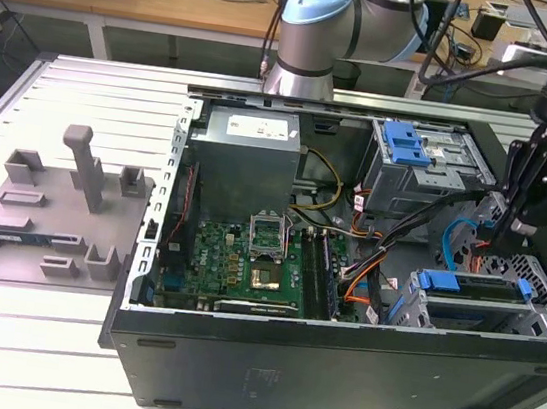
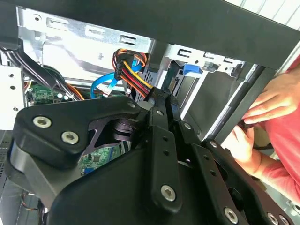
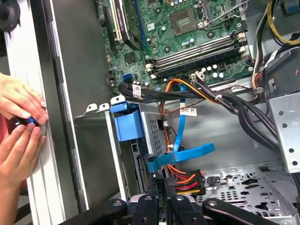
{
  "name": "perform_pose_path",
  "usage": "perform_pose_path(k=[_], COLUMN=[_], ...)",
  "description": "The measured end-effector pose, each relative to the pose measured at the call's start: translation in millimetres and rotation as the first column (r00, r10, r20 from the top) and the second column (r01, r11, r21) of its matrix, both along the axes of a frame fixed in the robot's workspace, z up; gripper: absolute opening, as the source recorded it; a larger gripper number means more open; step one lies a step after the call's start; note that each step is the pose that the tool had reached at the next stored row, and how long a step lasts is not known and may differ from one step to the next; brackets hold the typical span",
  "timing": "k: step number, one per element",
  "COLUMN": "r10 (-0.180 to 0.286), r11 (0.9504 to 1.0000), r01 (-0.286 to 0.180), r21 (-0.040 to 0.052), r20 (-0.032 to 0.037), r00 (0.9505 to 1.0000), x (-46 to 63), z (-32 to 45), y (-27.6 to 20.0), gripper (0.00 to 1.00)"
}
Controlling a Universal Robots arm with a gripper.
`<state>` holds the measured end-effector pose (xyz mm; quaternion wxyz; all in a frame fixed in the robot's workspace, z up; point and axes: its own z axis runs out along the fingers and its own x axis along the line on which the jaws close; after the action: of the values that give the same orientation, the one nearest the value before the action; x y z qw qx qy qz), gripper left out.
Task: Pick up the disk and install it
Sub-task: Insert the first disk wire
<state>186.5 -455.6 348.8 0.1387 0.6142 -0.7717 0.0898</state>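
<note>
The disk point(image 1: 471, 287), with its blue bracket, lies in the lower drive bay at the exterior view's right of the open computer case point(image 1: 332, 374). In the first wrist view the disk point(image 3: 151, 133) sits in that bay behind a blue tab. My gripper point(image 1: 499, 234) hangs inside the case just behind the bay, fingers nearly closed. In the first wrist view my gripper point(image 3: 161, 183) is right by the blue data cable point(image 3: 183, 152) and the red-orange-yellow power plug point(image 3: 186, 180) at the disk's end. In the second wrist view my gripper point(image 2: 161, 98) points at the same plug point(image 2: 133, 75).
A person's hands point(image 3: 18, 122) hold a small thing outside the case, beyond its rim, and these hands point(image 2: 262, 117) are clear of my arm. The motherboard point(image 1: 246, 261), the power supply point(image 1: 250, 156) and the upper blue-latched cage point(image 1: 412, 147) occupy the case. A grey fixture point(image 1: 49, 220) stands on the table.
</note>
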Motion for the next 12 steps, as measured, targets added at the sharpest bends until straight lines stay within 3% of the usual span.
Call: perform_pose_path(k=[5,7,9,12], r10=[0.008,0.01,0.015,0.021], r11=[0.9991,0.9985,0.9968,0.9951], r01=[-0.008,-0.01,-0.016,-0.021], r21=[0.0416,0.053,0.0782,0.0966], r20=[0.0017,0.0022,0.0032,0.0041], r00=[1.0,0.9999,0.9999,0.9998], x=[-1.5,-1.8,-2.4,-2.8], z=[0.3,0.4,0.7,1.1], y=[-10.2,-12.5,-15.9,-18.0], gripper=[0.17,0.17,0.17,0.17])
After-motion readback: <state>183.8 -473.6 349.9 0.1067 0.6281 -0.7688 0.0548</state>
